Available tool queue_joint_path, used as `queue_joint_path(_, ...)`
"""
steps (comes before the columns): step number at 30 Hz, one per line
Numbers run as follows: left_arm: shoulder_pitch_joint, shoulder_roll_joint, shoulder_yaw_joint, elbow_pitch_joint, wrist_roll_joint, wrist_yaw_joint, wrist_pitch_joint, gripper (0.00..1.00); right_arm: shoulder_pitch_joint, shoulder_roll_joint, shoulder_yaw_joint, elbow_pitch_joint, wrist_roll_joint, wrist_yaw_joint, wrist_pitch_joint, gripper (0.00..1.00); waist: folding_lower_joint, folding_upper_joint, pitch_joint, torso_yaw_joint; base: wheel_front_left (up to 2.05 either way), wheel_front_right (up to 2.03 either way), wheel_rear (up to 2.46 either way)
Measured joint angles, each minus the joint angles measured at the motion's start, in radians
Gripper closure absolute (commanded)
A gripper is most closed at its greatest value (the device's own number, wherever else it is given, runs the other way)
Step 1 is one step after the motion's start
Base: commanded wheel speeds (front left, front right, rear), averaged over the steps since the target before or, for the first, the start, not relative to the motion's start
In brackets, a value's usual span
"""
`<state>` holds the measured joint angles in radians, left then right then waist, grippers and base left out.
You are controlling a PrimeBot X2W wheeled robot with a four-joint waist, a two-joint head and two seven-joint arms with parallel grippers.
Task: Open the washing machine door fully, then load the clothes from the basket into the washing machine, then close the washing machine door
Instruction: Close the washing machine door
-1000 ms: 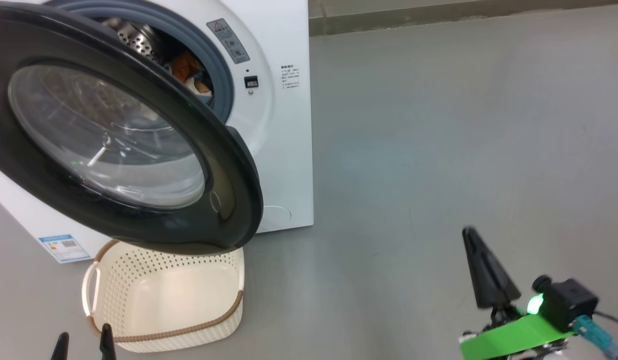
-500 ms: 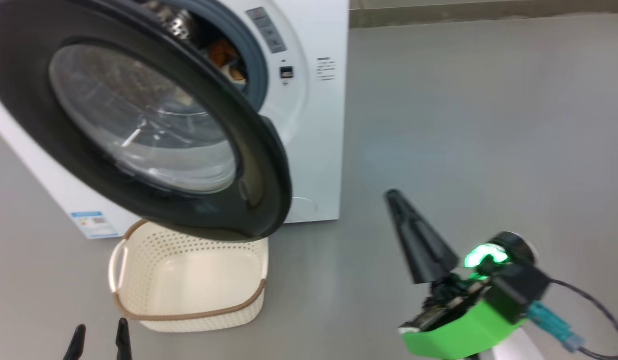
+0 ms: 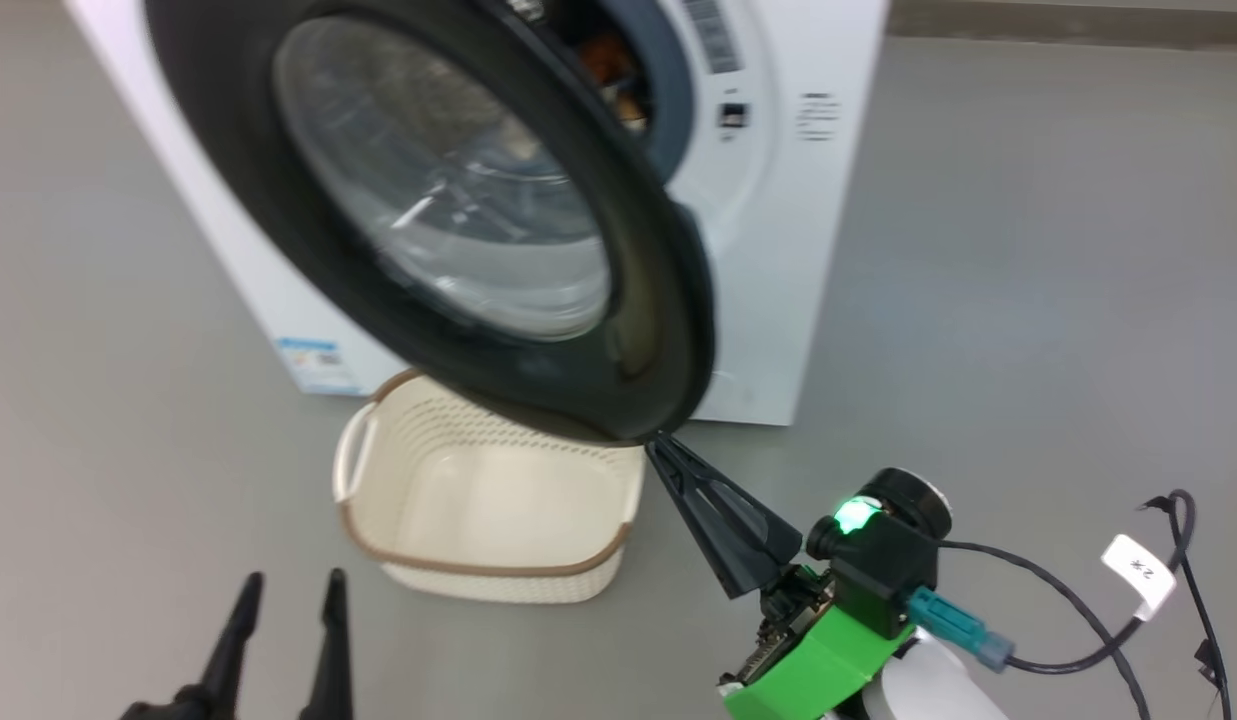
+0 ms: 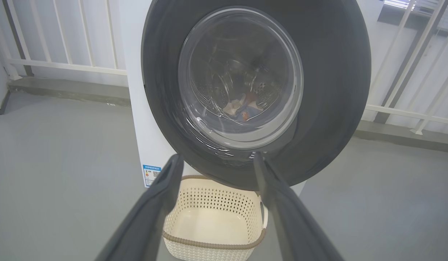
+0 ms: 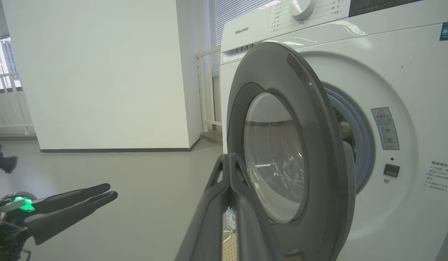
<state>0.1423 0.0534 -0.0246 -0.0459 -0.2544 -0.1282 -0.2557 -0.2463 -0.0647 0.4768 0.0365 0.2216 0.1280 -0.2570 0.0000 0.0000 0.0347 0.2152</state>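
The washing machine [image 3: 778,250] stands white at the top of the head view. Its round black door [image 3: 328,250] hangs partly open over the basket [image 3: 498,490], which lies empty on the floor. Through the door [image 4: 336,90] glass I see the clothes [image 4: 242,107] in the drum, and an orange bit of clothes [image 3: 608,60] shows past the door's edge. My right gripper [image 3: 658,442] is shut and empty, its tip at the door's lower rim; whether it touches I cannot tell. My left gripper [image 3: 293,578] is open and empty, short of the basket [image 4: 213,224].
A black cable with a white tag [image 3: 1138,570] hangs above the grey floor at the right. White railings [image 4: 64,54] and a white wall [image 5: 100,72] stand behind and beside the machine. A blue sticker [image 3: 318,358] marks the machine's lower left corner.
The head camera has swung, shifting machine and basket rightwards. My shut right gripper has travelled from open floor at the right up to the door's lower rim. The left gripper stays open.
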Motion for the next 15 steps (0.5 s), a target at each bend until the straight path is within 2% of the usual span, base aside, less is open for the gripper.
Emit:
queue_joint_path(8,-0.031,0.001,-0.070,0.013,-0.021,0.000,0.000,0.00,-0.045,-0.003,0.035,0.112,0.000,0.000,0.000,1.00,0.0000,0.0000,0.038,0.114,0.00,0.00,0.00)
queue_joint_path(15,-0.096,0.000,-0.100,0.015,-0.039,0.000,0.000,0.00,-0.104,-0.009,0.026,0.228,-0.004,0.000,0.000,1.00,0.0001,0.0000,0.123,0.175,0.00,0.00,0.00)
